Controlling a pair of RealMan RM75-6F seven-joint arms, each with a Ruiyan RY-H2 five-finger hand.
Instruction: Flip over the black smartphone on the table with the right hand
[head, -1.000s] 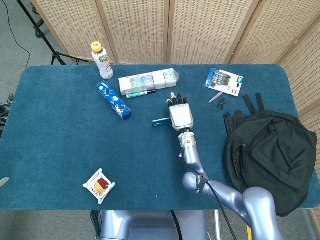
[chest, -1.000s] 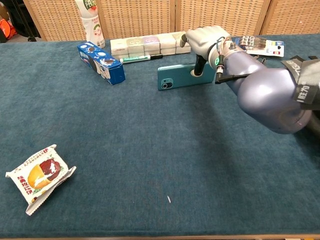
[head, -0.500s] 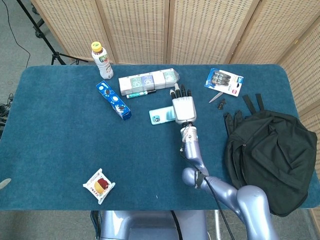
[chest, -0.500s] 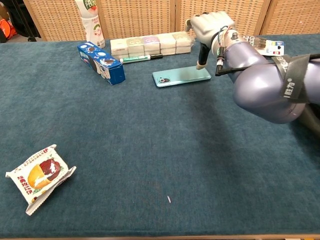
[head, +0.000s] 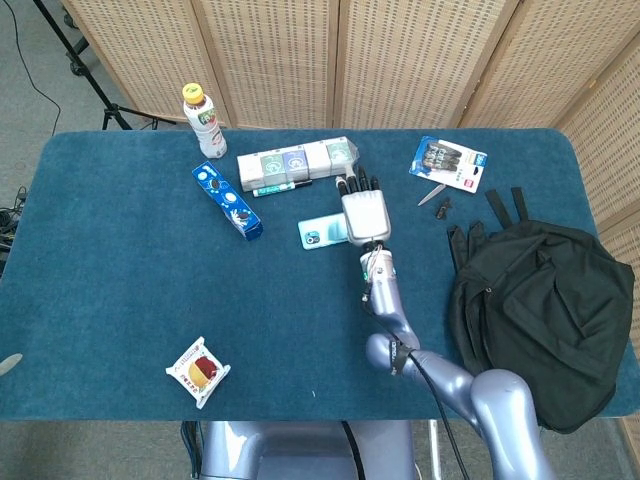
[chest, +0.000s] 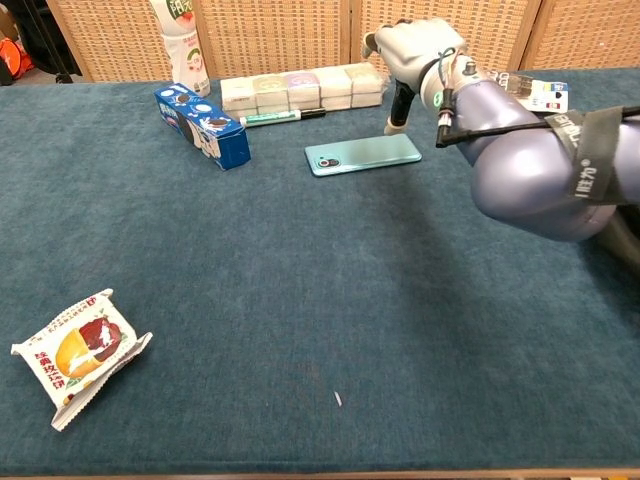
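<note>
The smartphone (head: 322, 232) lies flat on the blue bench (head: 120, 290), its teal back and camera facing up, just below the row of white boxes (head: 296, 160) and the marker (head: 280, 186). From the head view the right hand (head: 365, 213) covers the phone's right end, so contact cannot be judged there. The chest view settles it: the right hand (chest: 415, 52) hangs above the far right corner of the smartphone (chest: 362, 154), one dark finger pointing down with its tip just clear of the phone's edge, holding nothing. The remaining fingers are stretched out, as the head view shows.

Only the head view shows the black backpack (head: 540, 310) at the bench's right edge. The blue snack box (head: 228, 200), the bottle (head: 203, 118), the battery pack (head: 448, 162) and the wrapped bun (head: 198, 371) show in both views. Of the left hand only a pale fingertip shows, at the head view's left edge
</note>
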